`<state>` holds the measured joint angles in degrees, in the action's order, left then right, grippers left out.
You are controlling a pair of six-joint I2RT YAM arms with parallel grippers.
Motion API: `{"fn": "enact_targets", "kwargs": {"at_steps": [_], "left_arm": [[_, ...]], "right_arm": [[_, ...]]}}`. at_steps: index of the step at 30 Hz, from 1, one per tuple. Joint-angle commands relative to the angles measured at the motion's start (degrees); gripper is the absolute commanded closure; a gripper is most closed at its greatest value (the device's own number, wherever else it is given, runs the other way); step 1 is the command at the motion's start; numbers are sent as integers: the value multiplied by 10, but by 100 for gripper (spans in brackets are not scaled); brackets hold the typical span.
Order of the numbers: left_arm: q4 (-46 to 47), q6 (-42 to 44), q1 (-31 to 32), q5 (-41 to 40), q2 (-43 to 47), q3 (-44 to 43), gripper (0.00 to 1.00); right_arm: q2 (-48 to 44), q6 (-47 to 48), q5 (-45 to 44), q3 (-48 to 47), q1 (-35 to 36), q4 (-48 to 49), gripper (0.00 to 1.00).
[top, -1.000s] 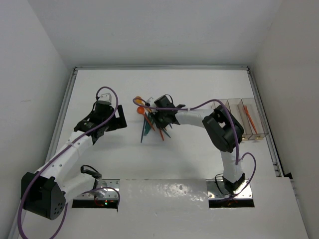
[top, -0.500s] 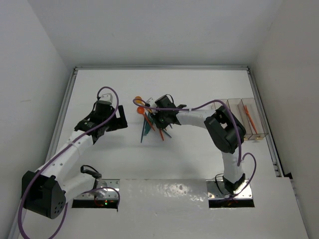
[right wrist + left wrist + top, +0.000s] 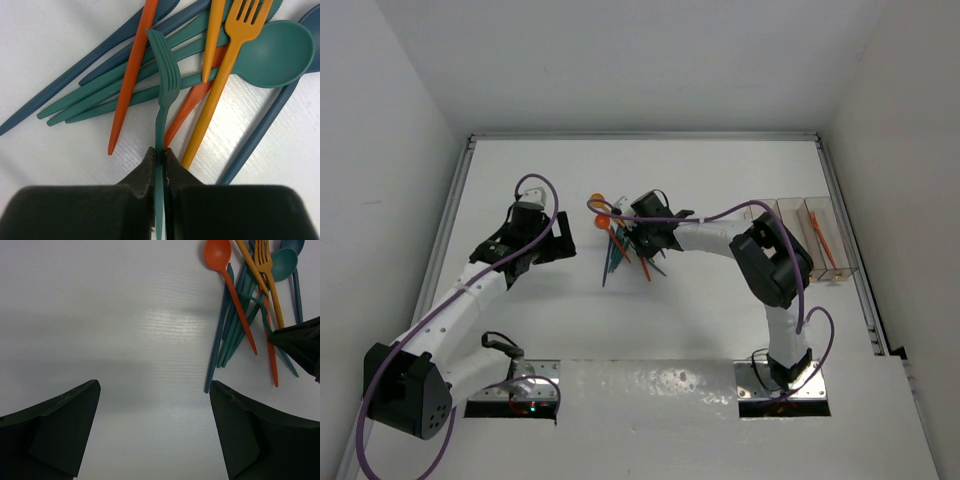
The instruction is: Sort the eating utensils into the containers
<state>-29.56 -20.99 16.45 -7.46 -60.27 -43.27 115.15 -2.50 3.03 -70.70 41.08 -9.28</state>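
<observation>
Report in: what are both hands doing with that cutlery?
Right hand shut on teal fork, at handle. Left hand open, empty, above table. Fork tines overlap the pile; orange handle and yellow fork alongside.

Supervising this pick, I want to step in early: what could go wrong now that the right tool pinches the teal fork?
The teal fork is pinched only by its thin handle in the right tool, so it may swivel or slip when lifted. Its tines lie over the pile, beside an orange handle; lifting could drag and scatter neighbours.
</observation>
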Motion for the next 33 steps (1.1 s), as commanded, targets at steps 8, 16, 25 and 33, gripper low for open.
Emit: {"fn": "enact_targets", "kwargs": {"at_steps": [8,16,25,33], "left_arm": [[19,10,0,3,2,-5,10],[18,8,-1,2,10,-5,10],[14,10,0,4,16,-9,10],[10,16,0,17,18,-12,10]], "right_arm": [[-63,14,-11,-17,3,-5,100],[-157,59,-56,-14,-43,-36,100],[-287,137,-55,59,-247,-79,100],[-350,215,-50,95,-437,-73,100]]}}
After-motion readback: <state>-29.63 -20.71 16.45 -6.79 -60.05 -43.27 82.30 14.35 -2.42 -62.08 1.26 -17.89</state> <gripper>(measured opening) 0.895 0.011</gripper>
